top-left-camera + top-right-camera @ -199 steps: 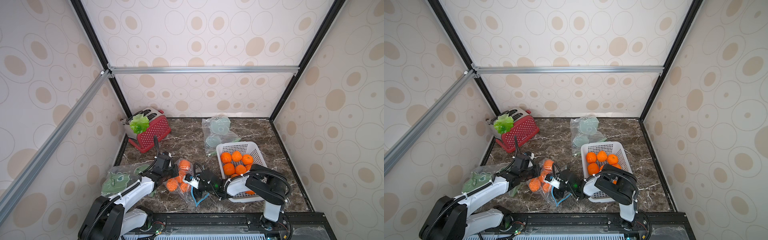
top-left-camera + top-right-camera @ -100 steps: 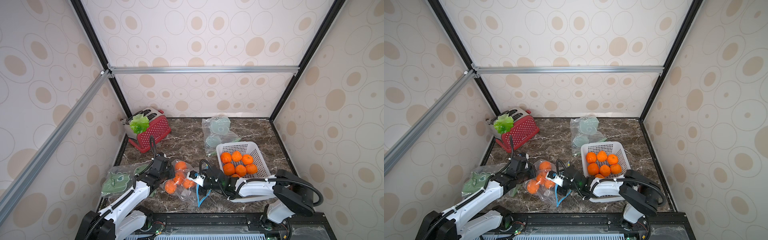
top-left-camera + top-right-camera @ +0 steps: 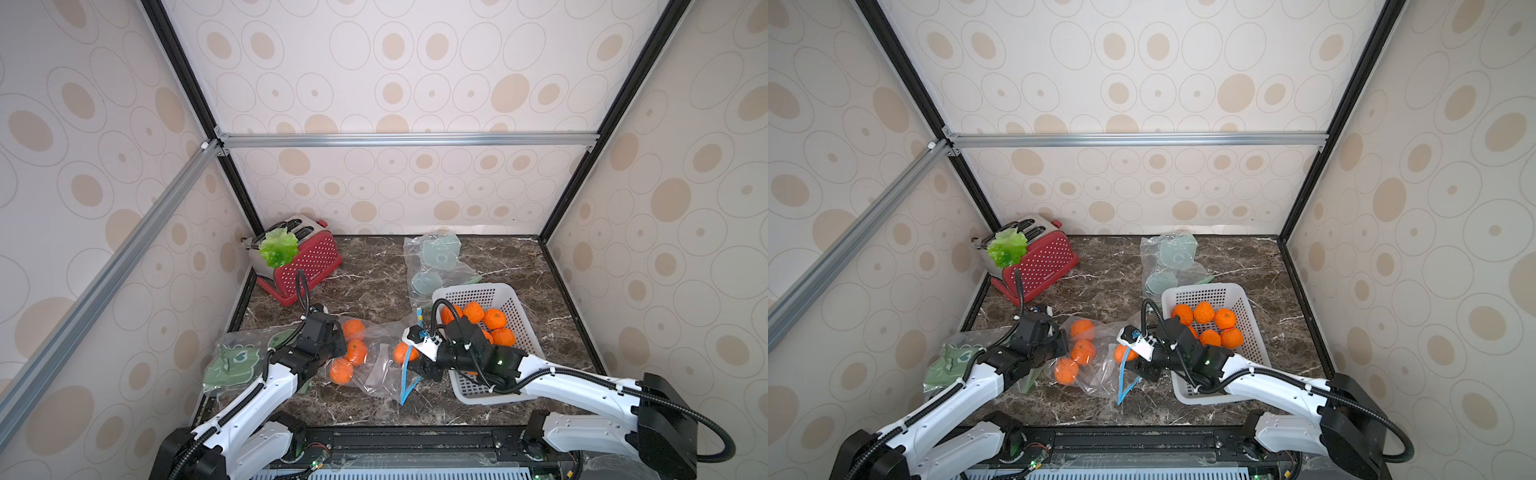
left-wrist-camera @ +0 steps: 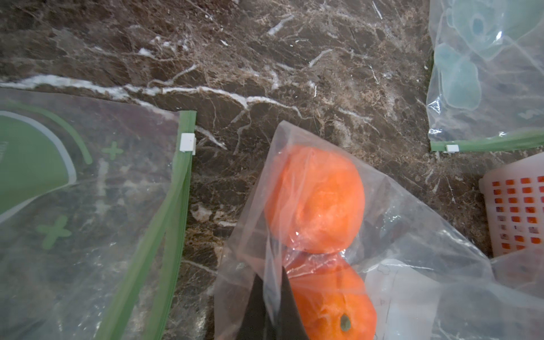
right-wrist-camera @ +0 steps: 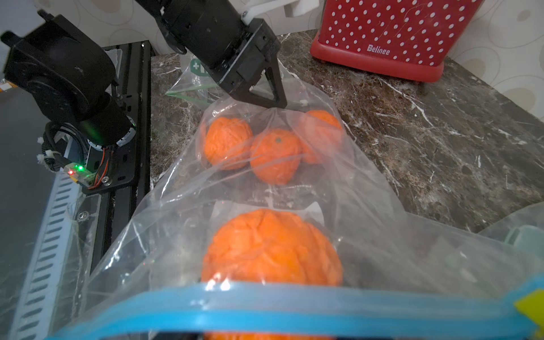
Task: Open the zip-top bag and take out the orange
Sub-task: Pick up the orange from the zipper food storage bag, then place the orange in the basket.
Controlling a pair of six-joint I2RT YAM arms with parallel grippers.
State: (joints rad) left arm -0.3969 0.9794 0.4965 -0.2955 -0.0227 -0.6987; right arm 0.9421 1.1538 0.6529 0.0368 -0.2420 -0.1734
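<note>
A clear zip-top bag [image 3: 374, 372] with a blue zip strip [image 5: 265, 312] lies near the front of the marble table. My left gripper [image 4: 270, 279] is shut on a fold of the bag's plastic at its closed end, beside three oranges [image 3: 356, 351] inside. My right gripper [image 3: 409, 361] is at the bag's open mouth. One orange [image 3: 400, 352] sits apart from the others at its fingertips and fills the right wrist view [image 5: 270, 247]. The zip strip hides the jaws there, with orange showing on both sides of it.
A white perforated basket [image 3: 519, 299] holding several oranges stands right of the bag, under my right arm. A red toaster [image 3: 307, 262] with a green leaf is at the back left. A green-printed bag [image 3: 237, 361] lies at the left, and another clear bag [image 3: 436, 257] at the back.
My right arm has stretched out from a folded pose. One orange has moved right, away from the other three, toward the bag's mouth with my right gripper. My left gripper keeps its hold.
</note>
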